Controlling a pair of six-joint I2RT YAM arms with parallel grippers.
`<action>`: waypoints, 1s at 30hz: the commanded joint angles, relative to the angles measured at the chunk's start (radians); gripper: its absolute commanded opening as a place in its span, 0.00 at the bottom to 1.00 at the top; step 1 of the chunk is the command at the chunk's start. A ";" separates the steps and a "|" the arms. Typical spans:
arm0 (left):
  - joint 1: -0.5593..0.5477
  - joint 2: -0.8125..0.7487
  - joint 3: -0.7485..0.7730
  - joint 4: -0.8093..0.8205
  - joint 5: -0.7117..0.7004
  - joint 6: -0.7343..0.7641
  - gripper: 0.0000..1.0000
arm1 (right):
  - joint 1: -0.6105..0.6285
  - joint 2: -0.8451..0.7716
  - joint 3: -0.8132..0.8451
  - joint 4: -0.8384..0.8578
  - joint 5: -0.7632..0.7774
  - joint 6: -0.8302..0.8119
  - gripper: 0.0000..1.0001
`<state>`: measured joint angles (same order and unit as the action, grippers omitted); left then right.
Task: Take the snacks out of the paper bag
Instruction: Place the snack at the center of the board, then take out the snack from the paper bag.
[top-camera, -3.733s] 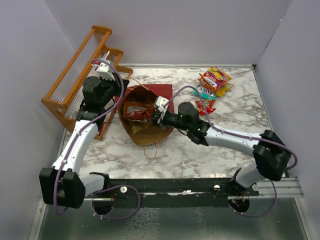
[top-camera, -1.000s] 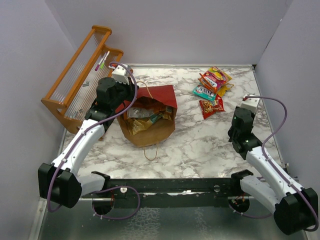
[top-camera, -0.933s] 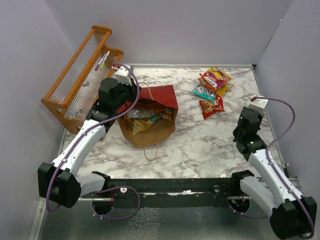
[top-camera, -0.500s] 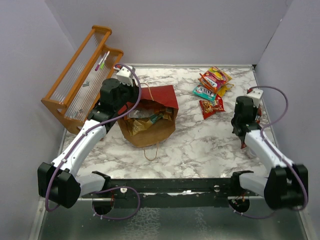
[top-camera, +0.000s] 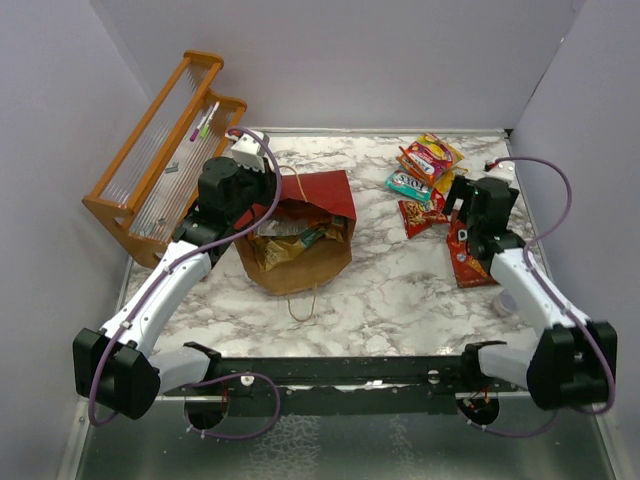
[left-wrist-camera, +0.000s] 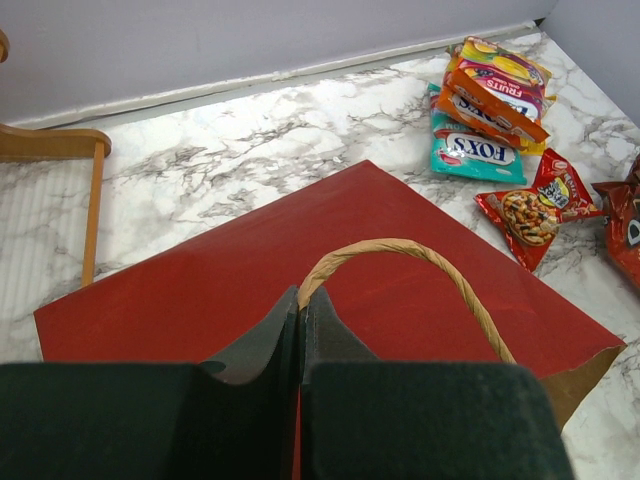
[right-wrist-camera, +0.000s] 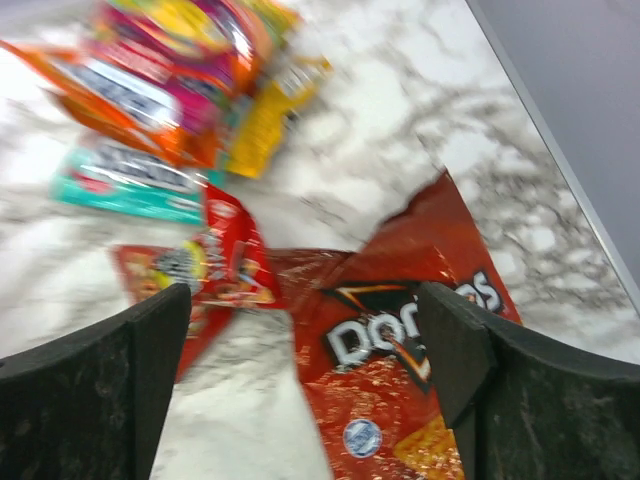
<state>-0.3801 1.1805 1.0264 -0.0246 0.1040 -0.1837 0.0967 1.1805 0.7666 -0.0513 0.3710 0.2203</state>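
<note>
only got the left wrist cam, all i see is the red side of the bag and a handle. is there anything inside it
Observer: Yes. From the top view the paper bag lies with its mouth open, and several packets show inside it.
Operator: where is the right claw
Observer: The right claw is open above the red Doritos bag, which lies flat on the marble table and is not gripped.
Operator: whats on that wood thing at my left edge
Observer: It is an orange rack. The pink and green markers lie across its far end.
</note>
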 joint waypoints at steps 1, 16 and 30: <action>-0.005 -0.010 0.034 0.014 0.004 0.001 0.00 | -0.003 -0.220 -0.074 0.046 -0.252 -0.001 0.99; 0.004 -0.010 0.025 0.020 -0.004 0.003 0.00 | 0.179 -0.373 -0.234 0.364 -1.161 -0.159 0.99; 0.011 -0.011 0.021 0.025 0.002 -0.003 0.00 | 0.996 0.101 -0.011 0.245 -0.482 -0.648 0.88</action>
<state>-0.3733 1.1809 1.0264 -0.0242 0.1043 -0.1844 0.9672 1.1004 0.6853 0.1856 -0.4221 -0.2798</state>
